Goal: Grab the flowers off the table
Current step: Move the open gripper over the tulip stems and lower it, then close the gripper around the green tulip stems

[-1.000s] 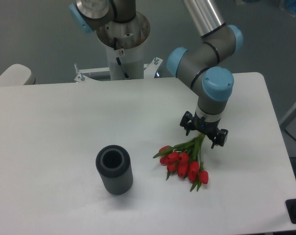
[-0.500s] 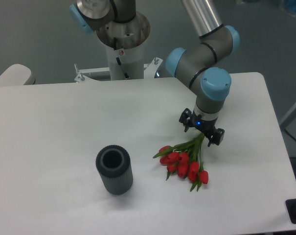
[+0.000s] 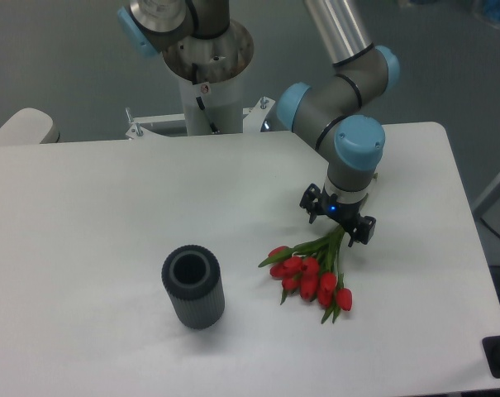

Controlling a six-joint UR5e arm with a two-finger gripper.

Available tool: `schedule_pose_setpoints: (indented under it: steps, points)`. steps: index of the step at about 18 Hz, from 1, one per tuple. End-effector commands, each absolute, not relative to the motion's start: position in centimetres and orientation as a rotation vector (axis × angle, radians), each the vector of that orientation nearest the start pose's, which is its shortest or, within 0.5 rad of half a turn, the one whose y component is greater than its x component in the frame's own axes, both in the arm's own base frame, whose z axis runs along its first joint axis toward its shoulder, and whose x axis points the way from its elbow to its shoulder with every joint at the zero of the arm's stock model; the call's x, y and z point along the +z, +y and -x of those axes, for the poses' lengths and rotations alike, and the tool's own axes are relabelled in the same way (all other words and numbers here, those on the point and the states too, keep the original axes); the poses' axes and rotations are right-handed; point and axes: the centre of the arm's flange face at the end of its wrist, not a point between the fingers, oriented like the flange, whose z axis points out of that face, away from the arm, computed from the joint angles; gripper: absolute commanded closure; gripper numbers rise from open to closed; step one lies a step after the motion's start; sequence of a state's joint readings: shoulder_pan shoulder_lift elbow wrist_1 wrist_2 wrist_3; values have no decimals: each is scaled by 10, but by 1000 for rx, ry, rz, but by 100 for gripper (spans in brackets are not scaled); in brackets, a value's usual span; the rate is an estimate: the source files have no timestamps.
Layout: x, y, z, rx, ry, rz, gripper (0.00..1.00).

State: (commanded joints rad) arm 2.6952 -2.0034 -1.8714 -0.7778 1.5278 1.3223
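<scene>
Since a second ago the gripper has crept down and left; its fingers straddle the stems, grip unclear. Flowers lie on the table; thin stems could slip free on lifting

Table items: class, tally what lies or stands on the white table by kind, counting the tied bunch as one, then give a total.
Flowers: 1 bunch
Grey ribbed cylinder: 1
Total on the table: 2
</scene>
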Motion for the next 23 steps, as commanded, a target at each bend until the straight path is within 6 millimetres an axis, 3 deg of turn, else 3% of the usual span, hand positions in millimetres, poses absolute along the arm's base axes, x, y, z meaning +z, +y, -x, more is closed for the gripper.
schedule_pose_setpoints:
  steps: [7,13,16,18,23]
  points:
    - [175,375,453,50,311,3068,0]
    - [173,377,451,53,292,3067,1]
    - [178,379,454,66,285,3060,42]
    - [179,381,455,70,287,3059,60]
    - [182,382,458,83,287,3054,74]
